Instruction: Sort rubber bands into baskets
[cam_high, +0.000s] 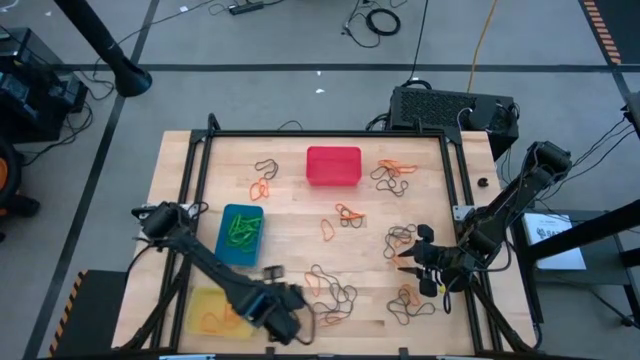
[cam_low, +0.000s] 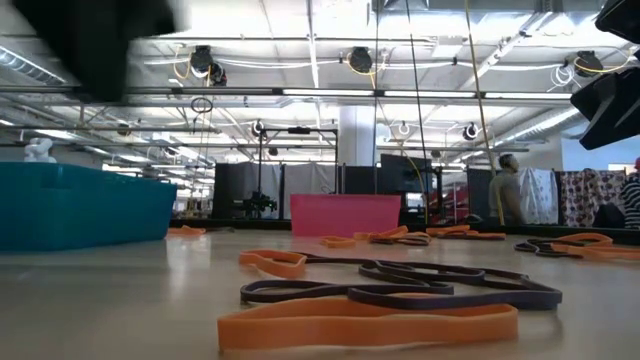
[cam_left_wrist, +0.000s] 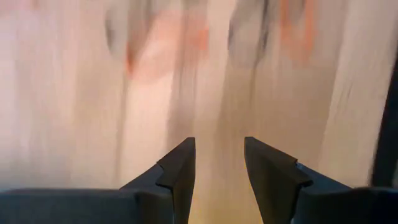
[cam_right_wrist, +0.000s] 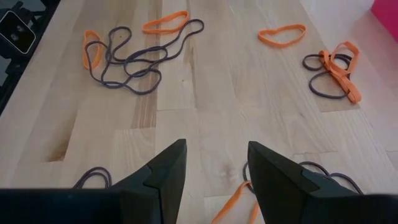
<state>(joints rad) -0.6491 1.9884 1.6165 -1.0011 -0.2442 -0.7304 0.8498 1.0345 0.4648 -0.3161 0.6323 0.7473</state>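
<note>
The right tool (cam_right_wrist: 214, 168) hangs low over the tabletop (cam_high: 290, 235) near its right edge, fingers apart and empty, with an orange band (cam_right_wrist: 233, 202) and dark loops lying just beneath them. The left tool (cam_left_wrist: 217, 168), also spread and holding nothing, sits over bare wood at the front, just beside the yellow basket (cam_high: 212, 312), which holds orange bands. The blue basket (cam_high: 241, 234) holds green bands. The red basket (cam_high: 333, 166) stands at the back centre. Loose orange and dark rubber bands (cam_high: 335, 290) lie scattered across the wood.
</note>
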